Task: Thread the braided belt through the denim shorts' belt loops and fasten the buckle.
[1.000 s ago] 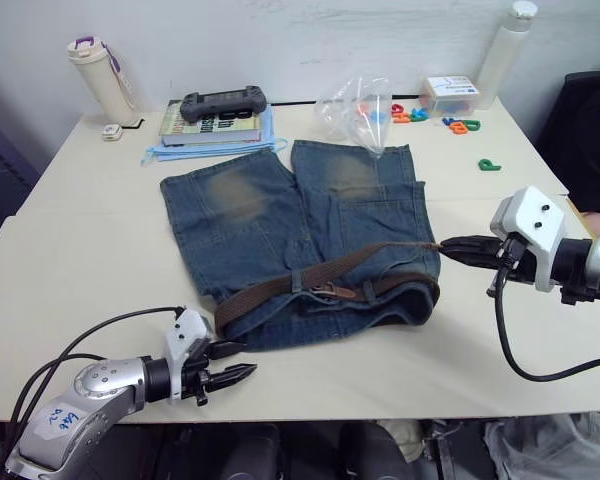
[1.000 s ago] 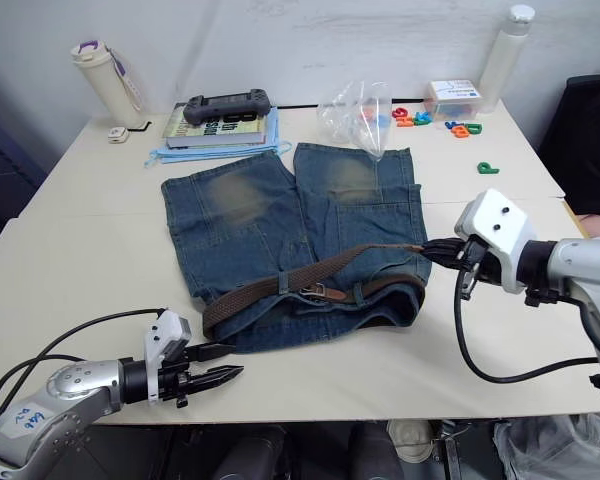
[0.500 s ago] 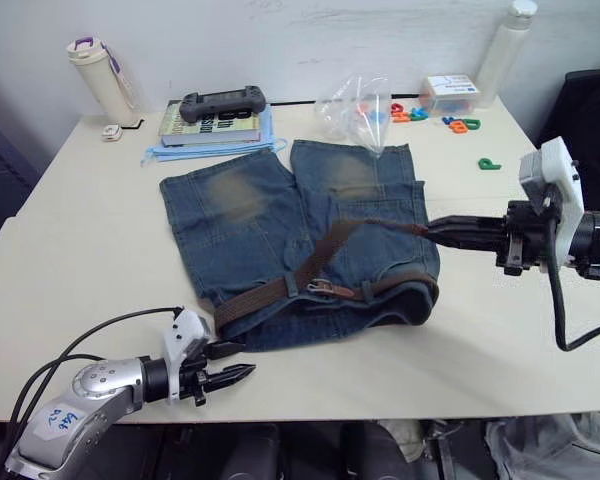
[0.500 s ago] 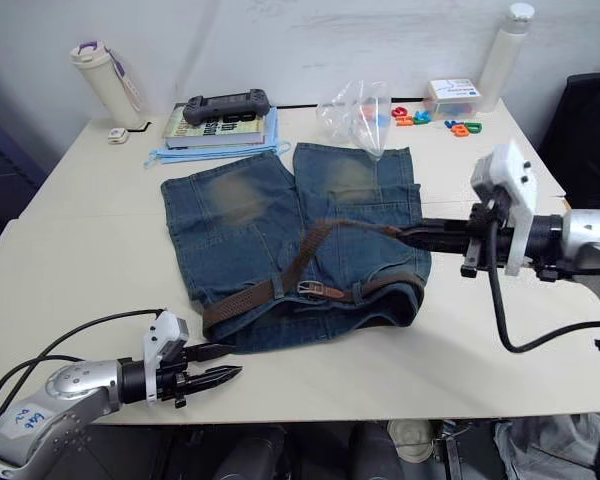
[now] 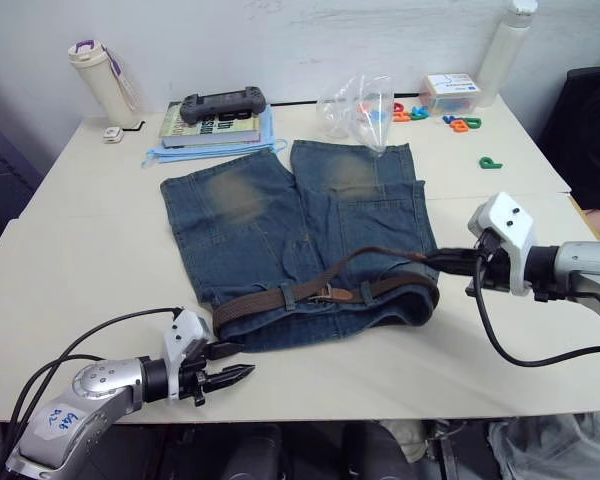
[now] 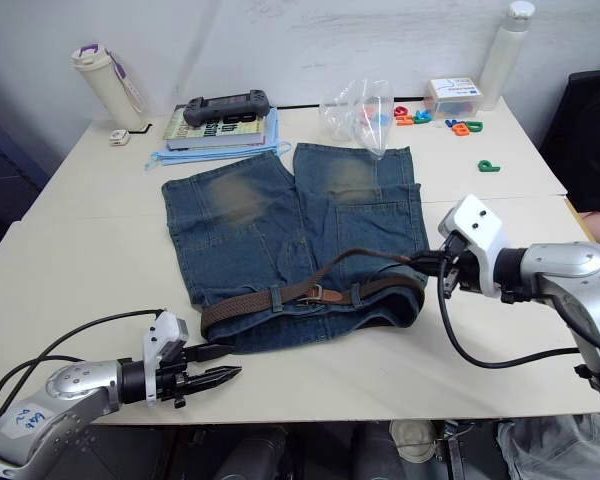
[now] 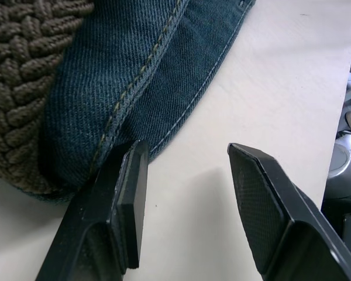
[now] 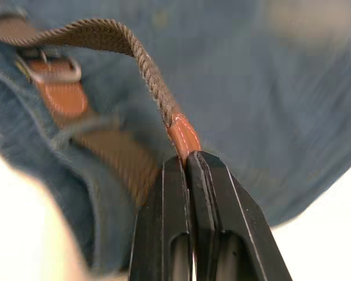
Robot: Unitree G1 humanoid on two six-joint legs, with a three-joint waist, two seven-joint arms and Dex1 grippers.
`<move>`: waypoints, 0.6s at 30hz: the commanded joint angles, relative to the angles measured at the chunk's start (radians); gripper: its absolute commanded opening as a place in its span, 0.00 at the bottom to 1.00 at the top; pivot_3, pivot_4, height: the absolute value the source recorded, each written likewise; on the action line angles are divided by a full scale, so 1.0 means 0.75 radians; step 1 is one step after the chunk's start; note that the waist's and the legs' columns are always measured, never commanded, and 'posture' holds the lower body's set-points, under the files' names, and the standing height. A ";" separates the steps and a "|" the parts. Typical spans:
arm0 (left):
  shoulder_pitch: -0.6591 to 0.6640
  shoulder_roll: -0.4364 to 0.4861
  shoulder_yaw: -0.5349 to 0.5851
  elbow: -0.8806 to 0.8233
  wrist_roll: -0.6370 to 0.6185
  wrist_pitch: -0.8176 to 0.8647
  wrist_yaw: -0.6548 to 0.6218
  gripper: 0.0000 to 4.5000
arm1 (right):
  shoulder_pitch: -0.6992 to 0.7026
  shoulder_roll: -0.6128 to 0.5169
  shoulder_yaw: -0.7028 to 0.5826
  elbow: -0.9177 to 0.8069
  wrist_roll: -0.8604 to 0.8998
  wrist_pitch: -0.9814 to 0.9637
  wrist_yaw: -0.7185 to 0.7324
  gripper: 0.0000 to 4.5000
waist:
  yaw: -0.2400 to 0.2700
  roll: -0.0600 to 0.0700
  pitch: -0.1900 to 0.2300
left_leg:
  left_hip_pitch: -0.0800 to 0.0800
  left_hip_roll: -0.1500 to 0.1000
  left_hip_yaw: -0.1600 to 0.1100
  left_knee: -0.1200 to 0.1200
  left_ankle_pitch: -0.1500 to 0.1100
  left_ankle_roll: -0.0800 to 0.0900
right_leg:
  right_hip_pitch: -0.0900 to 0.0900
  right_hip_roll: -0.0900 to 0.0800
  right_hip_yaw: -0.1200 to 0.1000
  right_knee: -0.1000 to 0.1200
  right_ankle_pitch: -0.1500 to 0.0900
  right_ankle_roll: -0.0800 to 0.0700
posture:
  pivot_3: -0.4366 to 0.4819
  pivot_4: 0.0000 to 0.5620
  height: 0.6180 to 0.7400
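Braided belt [image 5: 280,296] lies along the waistband of the denim shorts [image 5: 270,215], which are spread flat on the table [image 5: 90,240] in the left eye view. Its free end rises in an arc from the buckle [image 5: 325,293] toward the robot's right, where the right gripper [image 5: 442,262] holds the tip. The left gripper [image 5: 230,375] hovers just beside the near left corner of the shorts, its fingers apart and holding nothing.

In the left wrist view, the two black fingers [image 7: 120,199] stand clearly apart above the bare table, one of them at the denim hem, with the woven strap just beyond it.

In the right wrist view, the fingers [image 8: 172,234] are pressed together on the tan leather tip of the belt, and the strap curves away above the shorts toward the buckle.
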 commanded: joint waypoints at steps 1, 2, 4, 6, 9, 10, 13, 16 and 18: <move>0.085 0.016 -0.016 0.233 0.162 0.046 0.062 0.56 | 0.020 0.028 -0.039 -0.058 -0.102 -0.238 0.006 0.00 | 0.000 -0.001 0.001 | 0.000 0.000 0.000 0.000 0.000 -0.001 | 0.000 0.000 0.000 0.000 0.000 0.000 | 0.48 0.27 0.40; 0.090 0.015 -0.001 0.231 0.158 0.030 0.060 0.56 | 0.017 0.042 -0.030 -0.076 -0.137 -0.306 -0.002 0.00 | 0.000 -0.002 0.001 | 0.000 0.000 0.000 -0.001 0.001 -0.002 | 0.000 0.000 0.000 0.000 0.000 0.000 | 0.48 0.27 0.40; 0.097 0.000 0.038 0.210 0.129 -0.009 0.054 0.56 | 0.007 0.063 0.000 -0.118 -0.203 -0.410 -0.013 0.00 | -0.001 -0.003 0.002 | 0.000 0.000 0.000 -0.001 0.001 -0.002 | -0.001 0.000 0.000 0.000 0.000 0.000 | 0.48 0.27 0.40; 0.109 -0.015 0.069 0.174 0.112 -0.075 0.036 0.62 | -0.005 0.085 0.027 -0.155 -0.246 -0.458 -0.024 0.00 | -0.002 -0.006 0.004 | 0.000 0.000 0.000 -0.001 0.002 -0.003 | -0.001 0.000 0.000 0.000 0.000 0.000 | 0.48 0.27 0.40; 0.122 -0.031 0.104 0.106 0.089 -0.112 0.030 0.79 | -0.013 0.091 0.068 -0.195 -0.312 -0.502 -0.024 0.00 | 0.001 -0.013 0.009 | 0.000 0.002 -0.001 -0.001 0.003 -0.007 | -0.001 0.002 -0.001 0.001 0.001 -0.001 | 0.48 0.27 0.40; 0.127 -0.037 0.128 0.067 0.067 -0.108 0.035 0.88 | -0.013 0.086 0.083 -0.207 -0.338 -0.519 -0.019 0.00 | 0.004 -0.018 0.012 | -0.001 0.003 -0.002 -0.001 0.004 -0.009 | -0.001 0.003 -0.002 0.001 0.002 -0.002 | 0.48 0.27 0.40; 0.134 -0.043 0.241 -0.082 -0.102 -0.016 0.041 0.99 | -0.022 0.074 0.118 -0.241 -0.389 -0.541 0.002 0.00 | 0.004 -0.028 0.020 | -0.004 0.004 -0.003 -0.001 0.004 -0.010 | -0.002 0.003 -0.004 -0.001 0.002 -0.004 | 0.48 0.27 0.40; 0.160 0.001 0.372 -0.323 -0.316 0.079 0.009 0.99 | -0.063 0.088 0.176 -0.286 -0.459 -0.536 -0.006 0.00 | 0.003 -0.038 0.031 | -0.008 0.004 -0.003 -0.001 0.007 -0.004 | -0.006 0.003 -0.004 -0.002 0.003 -0.004 | 0.48 0.27 0.40; 0.142 0.019 0.436 -0.454 -0.470 0.138 0.027 0.99 | -0.093 0.117 0.239 -0.322 -0.510 -0.507 -0.026 0.00 | 0.004 -0.041 0.035 | -0.011 0.004 -0.003 0.000 0.009 -0.008 | -0.008 0.003 -0.004 -0.002 0.003 -0.004 | 0.48 0.27 0.40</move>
